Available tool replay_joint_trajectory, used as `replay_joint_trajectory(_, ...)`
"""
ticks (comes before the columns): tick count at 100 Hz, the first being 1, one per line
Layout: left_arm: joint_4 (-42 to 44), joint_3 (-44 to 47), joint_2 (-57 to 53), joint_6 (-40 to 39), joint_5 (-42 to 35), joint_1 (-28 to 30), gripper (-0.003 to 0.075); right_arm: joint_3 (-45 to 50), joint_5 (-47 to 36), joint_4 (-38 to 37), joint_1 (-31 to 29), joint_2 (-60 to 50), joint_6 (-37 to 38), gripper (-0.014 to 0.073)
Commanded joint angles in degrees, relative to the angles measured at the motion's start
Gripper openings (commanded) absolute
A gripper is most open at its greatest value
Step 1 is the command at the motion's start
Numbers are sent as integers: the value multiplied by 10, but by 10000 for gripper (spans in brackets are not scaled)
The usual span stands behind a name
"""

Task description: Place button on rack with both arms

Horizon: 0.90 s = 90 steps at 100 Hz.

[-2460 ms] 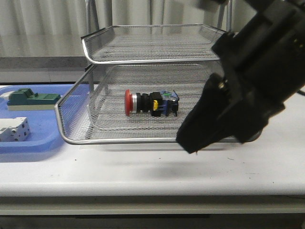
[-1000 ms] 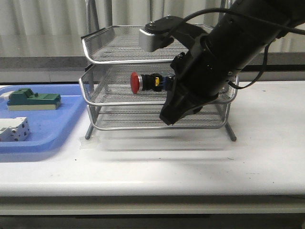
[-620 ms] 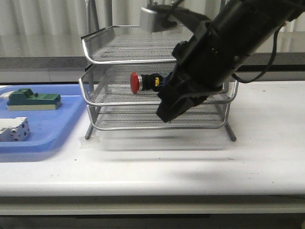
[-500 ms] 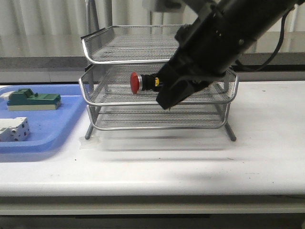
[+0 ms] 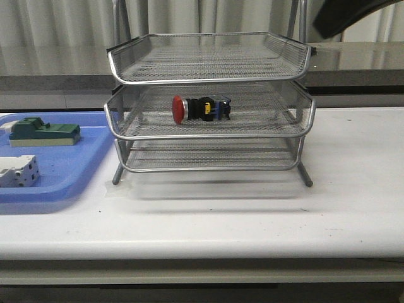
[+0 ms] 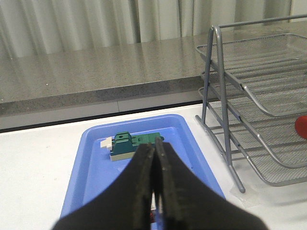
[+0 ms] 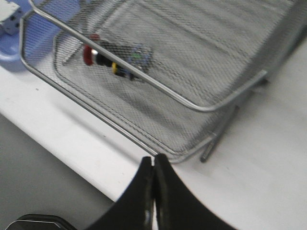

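The red-headed black push-button (image 5: 201,108) lies in the middle tier of the silver wire-mesh rack (image 5: 208,107). Both grippers, left (image 6: 154,184) and right (image 7: 152,189), are pinched closed, empty. Placing looks finished; the arm (image 5: 344,14) at one o'clock need only clear.

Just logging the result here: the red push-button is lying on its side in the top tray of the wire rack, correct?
Not quite. The red push-button is lying on its side, but in the middle tray of the wire rack, not the top one. The front view shows the top tray holding nothing visible.
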Motion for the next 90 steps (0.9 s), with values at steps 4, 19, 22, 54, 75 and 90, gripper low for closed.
replay_joint_trajectory(4,-8,-17,4,-7,-47,2,-20,-12,12,-77,-19,-66,73,-59)
replay_joint_trajectory(19,-8,-17,4,-7,-47,2,-20,28,7,-129,-26,-146,131,-59)
replay_joint_trajectory(22,-8,-17,4,-7,-47,2,-20,39,2,-132,-26,-166,139,-59)
replay_joint_trajectory(54,-8,-17,4,-7,-47,2,-20,168,-6,-132,-26,-345,171,-59)
replay_joint_trajectory(75,-8,-17,4,-7,-47,2,-20,235,-6,-132,-26,-448,172,-59)
replay_joint_trajectory(90,-8,-17,4,-7,-47,2,-20,252,0,-132,-26,-492,172,-59)
